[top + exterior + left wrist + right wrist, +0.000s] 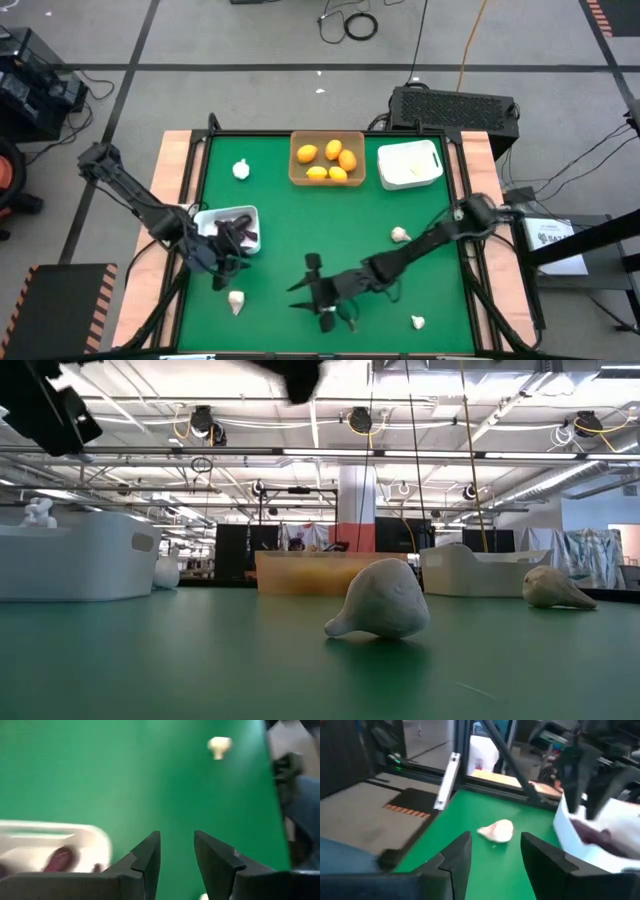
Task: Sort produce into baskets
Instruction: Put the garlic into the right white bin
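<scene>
Whitish garlic bulbs lie on the green table (290,215): one at the near left (236,300), one at the far left (241,169), one right of centre (400,234). My right gripper (305,292) stands open and points at the near-left bulb (496,831), short of it. My left gripper (222,268) hangs open and empty (177,865) by the near edge of the left white basket (250,213), which holds dark purple pieces (238,232). The tan basket (327,180) holds orange and yellow fruits (330,158). A second white basket (410,165) stands at the far right.
Another bulb (418,322) lies near the front right corner. Wooden rails and a dark frame (190,170) edge the table. In the low view a bulb (380,600) lies close to the camera. Open green surface stretches between the two arms.
</scene>
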Available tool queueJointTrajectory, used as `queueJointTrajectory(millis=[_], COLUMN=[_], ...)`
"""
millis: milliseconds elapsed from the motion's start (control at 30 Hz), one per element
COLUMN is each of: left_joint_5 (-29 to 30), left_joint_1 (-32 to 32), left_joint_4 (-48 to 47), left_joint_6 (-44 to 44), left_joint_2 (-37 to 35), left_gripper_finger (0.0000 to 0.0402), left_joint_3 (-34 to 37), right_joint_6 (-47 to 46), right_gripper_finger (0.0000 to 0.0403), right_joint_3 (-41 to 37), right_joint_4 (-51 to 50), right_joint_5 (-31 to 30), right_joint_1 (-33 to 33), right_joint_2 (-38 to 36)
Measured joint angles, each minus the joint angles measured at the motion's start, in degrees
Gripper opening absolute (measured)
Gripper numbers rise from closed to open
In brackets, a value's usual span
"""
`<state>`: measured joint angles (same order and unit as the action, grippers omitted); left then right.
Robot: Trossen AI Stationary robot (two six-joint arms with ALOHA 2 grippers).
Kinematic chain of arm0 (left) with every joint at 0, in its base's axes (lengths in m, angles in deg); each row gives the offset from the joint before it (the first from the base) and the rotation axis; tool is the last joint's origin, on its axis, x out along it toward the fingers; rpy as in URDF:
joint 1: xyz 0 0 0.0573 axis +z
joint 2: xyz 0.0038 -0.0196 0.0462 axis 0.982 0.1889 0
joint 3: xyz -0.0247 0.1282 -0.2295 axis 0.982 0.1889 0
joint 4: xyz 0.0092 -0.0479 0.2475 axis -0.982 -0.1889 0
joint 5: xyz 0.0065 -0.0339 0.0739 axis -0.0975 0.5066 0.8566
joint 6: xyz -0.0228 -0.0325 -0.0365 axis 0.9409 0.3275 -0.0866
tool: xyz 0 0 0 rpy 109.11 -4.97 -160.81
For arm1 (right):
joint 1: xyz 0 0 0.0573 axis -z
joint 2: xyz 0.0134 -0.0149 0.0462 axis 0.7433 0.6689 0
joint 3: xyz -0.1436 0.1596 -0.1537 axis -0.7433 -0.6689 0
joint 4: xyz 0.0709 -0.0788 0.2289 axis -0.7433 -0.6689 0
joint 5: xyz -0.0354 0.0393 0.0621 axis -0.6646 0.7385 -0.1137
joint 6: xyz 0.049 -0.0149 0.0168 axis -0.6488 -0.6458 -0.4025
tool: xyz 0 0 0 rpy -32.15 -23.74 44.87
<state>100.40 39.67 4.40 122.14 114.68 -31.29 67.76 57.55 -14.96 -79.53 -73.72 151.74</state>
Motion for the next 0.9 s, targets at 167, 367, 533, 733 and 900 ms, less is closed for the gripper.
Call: queueJointTrajectory(millis=[167,367,533,733,900], left_joint_5=[3.18,6.2,7.43,7.44,8.19], left_joint_1=[0.02,0.03,0.03,0.02,0.02], left_joint_4=[-6.8,-9.65,-10.1,-10.07,-9.94], left_joint_6=[3.9,5.48,5.44,5.48,5.46], left_joint_2=[-5.23,-11.08,-12.1,-11.68,-11.59], left_gripper_finger=[0.0125,0.0125,0.0125,0.0125,0.0125], left_joint_3=[0.0,0.0,0.0,-0.02,-0.03], right_joint_6=[2.84,3.06,2.48,0.73,-0.69], right_gripper_finger=[0.0197,0.0267,0.0318,0.0346,0.035], right_joint_3=[12.28,30.3,42.68,50.63,52.43], right_joint_4=[-0.39,-11.1,-16.87,-18.26,-16.28], right_joint_5=[0.06,0.29,0.13,9.35,9.37], right_joint_1=[2.4,4.3,5.23,6.32,7.16], right_joint_2=[9.98,21.18,28.62,35.21,37.91])
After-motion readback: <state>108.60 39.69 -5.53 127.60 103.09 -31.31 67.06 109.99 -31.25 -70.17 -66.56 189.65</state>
